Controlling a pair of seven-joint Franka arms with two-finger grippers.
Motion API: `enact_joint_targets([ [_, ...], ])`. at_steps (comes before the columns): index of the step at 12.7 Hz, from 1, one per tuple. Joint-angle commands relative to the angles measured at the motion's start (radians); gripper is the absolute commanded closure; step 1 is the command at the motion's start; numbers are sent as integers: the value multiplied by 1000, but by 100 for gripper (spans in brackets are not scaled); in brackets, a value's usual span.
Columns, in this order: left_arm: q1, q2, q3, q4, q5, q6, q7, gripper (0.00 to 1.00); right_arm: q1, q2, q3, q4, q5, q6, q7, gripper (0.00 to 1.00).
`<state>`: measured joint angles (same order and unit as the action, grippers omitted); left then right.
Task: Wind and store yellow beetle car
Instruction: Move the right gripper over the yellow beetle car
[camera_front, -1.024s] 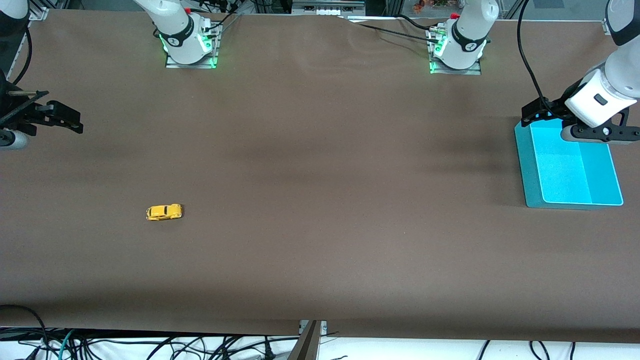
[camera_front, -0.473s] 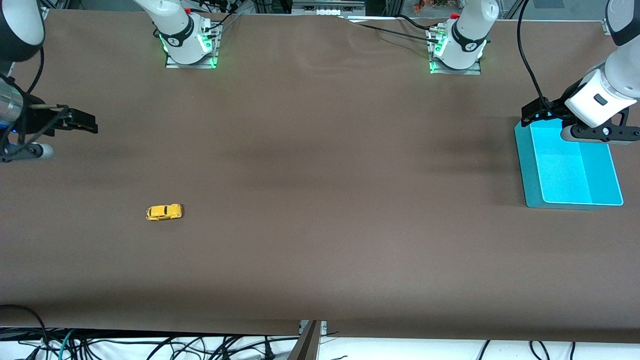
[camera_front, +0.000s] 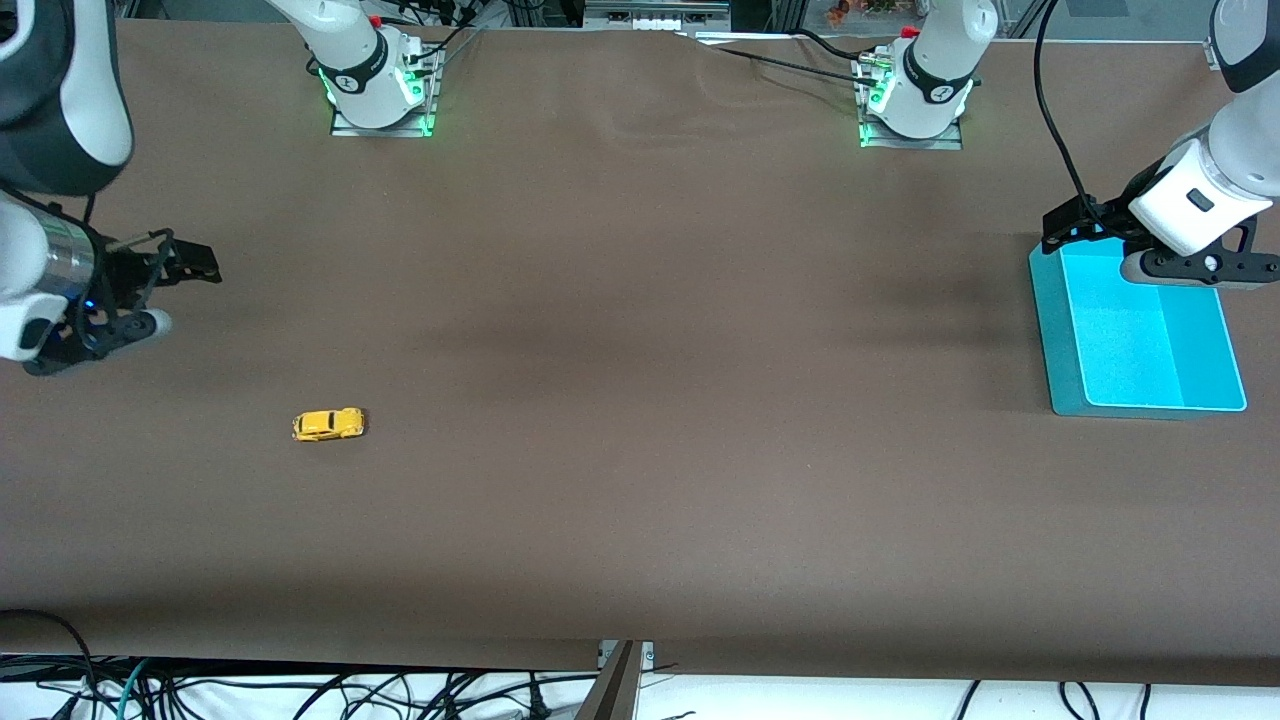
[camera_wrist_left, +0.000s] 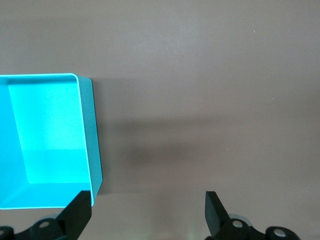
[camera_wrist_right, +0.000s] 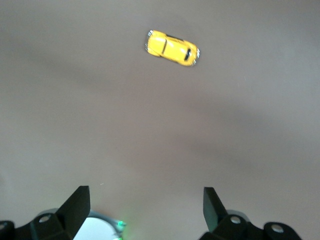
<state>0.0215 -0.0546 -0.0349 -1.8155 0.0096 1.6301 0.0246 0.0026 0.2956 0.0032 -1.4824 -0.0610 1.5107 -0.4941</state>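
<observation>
The yellow beetle car (camera_front: 328, 425) stands on its wheels on the brown table toward the right arm's end. It also shows in the right wrist view (camera_wrist_right: 172, 48). My right gripper (camera_front: 190, 262) is open and empty over bare table, apart from the car; its jaws (camera_wrist_right: 145, 205) stand wide. My left gripper (camera_front: 1068, 228) is open and empty over the corner of the cyan tray (camera_front: 1050, 330), and that arm waits. In the left wrist view its open jaws (camera_wrist_left: 148, 207) hang beside the tray's wall (camera_wrist_left: 92, 135).
The cyan tray is empty and lies at the left arm's end of the table. The two arm bases (camera_front: 378, 90) (camera_front: 912, 100) stand at the table's back edge. Cables hang below the front edge (camera_front: 300, 690).
My right arm has swung in over the table from its edge, toward the car's side. The car, the tray and the left arm have not moved.
</observation>
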Motion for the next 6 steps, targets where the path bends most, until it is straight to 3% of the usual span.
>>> enact_joint_targets([
  [1, 0, -2, 0, -2, 9, -4, -9, 0, 0, 63, 4, 2, -13, 83, -231, 0],
  [6, 2, -2, 0, -2, 9, -4, -8, 0, 7, 161, 9, -44, -8, 236, -597, 0],
])
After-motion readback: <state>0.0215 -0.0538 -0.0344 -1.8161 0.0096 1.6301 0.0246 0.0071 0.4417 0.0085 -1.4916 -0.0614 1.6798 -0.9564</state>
